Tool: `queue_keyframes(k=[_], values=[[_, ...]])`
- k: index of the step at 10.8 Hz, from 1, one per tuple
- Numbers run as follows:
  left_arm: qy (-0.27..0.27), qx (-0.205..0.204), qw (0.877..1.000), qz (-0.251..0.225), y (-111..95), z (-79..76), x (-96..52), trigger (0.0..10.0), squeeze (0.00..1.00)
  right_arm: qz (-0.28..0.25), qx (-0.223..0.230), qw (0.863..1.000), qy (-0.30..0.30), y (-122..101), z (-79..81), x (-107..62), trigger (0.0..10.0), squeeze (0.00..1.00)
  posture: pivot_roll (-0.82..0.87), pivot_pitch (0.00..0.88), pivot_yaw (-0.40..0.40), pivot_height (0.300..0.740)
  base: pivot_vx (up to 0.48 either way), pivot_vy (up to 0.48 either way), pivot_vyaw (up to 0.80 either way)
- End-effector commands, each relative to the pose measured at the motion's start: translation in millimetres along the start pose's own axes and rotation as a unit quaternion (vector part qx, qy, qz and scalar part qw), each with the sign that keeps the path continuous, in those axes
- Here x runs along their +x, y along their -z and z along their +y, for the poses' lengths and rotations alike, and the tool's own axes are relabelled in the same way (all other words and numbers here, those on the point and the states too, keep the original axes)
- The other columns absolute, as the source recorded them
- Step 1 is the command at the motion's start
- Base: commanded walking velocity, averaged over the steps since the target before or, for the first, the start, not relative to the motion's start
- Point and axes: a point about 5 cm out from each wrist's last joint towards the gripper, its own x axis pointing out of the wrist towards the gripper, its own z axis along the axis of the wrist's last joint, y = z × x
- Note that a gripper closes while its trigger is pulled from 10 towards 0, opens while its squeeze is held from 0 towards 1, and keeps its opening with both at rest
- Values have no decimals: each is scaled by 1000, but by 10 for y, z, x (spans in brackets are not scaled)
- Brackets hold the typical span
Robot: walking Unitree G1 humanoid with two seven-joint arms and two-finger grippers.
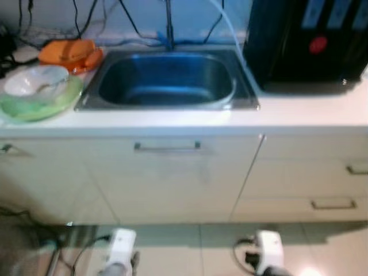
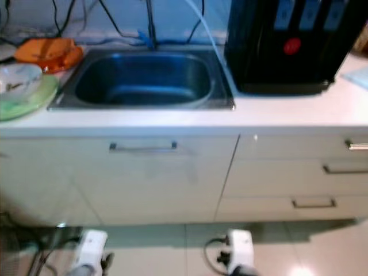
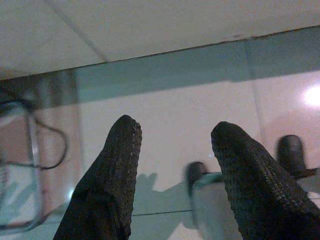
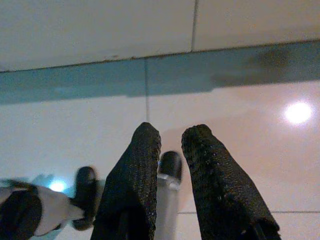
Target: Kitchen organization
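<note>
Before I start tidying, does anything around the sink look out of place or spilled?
Nothing looks spilled. The sink is empty; a bowl sits on a green plate beside it. Loose black cables trail behind the counter.

Two white, blocky wrist housings are seen at the bottom of the head views, the left arm trailing a thin black cable and the right arm carrying a looped black cable. Each hand is made up of two long black fingers with a finely dotted, textured surface (rounded at the tips), as on the right hand.
</note>
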Motion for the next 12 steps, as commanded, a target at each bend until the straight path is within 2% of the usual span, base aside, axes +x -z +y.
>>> queue_keyframes(k=[1, 2, 4, 6, 7, 8, 9, 11, 12], values=[[-22, 5, 1000, 11, 100, 139, -32, 10000, 0, 6, 3, 1000, -13, 53, 110, 11, 10000, 0, 197, 49, 19, 740, 0, 0, 0], [-29, 12, 999, 5, 94, 151, -34, 10000, 0, 2, 1, 1000, -9, 48, 105, 10, 10000, 0, 199, 48, 19, 740, 0, 0, 0], [-43, 19, 998, -40, -11, 176, -35, 10000, 0, -16, -21, 1000, -14, 13, 101, 5, 10000, 0, 203, 38, 21, 740, 0, 0, 0], [-78, 26, 987, -141, -357, 264, -40, 10000, 0, -64, -31, 997, 4, -54, 70, -14, 10000, 0, 212, 24, 18, 740, 0, 0, 0], [-93, 19, 974, -206, -572, 295, -73, 10000, 0, -127, -45, 991, 16, -331, 34, -2, 10000, 0, 207, 23, 20, 740, 0, 0, 0], [-98, 23, 966, -239, -679, 292, -98, 10000, 0, -183, -62, 981, 14, -621, 26, -1, 10000, 0, 212, 21, 15, 740, 0, 0, 0], [-103, 35, 950, -294, -865, 273, -156, 10000, 0, -278, -79, 957, 3, -1013, 89, -54, 10000, 0, 206, 22, 14, 740, 0, 0, 0], [-114, 31, 914, -387, -1181, 275, -332, 10000, 0, -391, -71, 918, -12, -1434, 168, -204, 10000, 0, 205, 36, 3, 740, 0, 0, 0], [-119, 33, 901, -416, -1272, 274, -413, 10000, 0, -417, -66, 907, -7, -1528, 148, -264, 10000, 0, 208, 39, -2, 740, 0, 0, 0]])
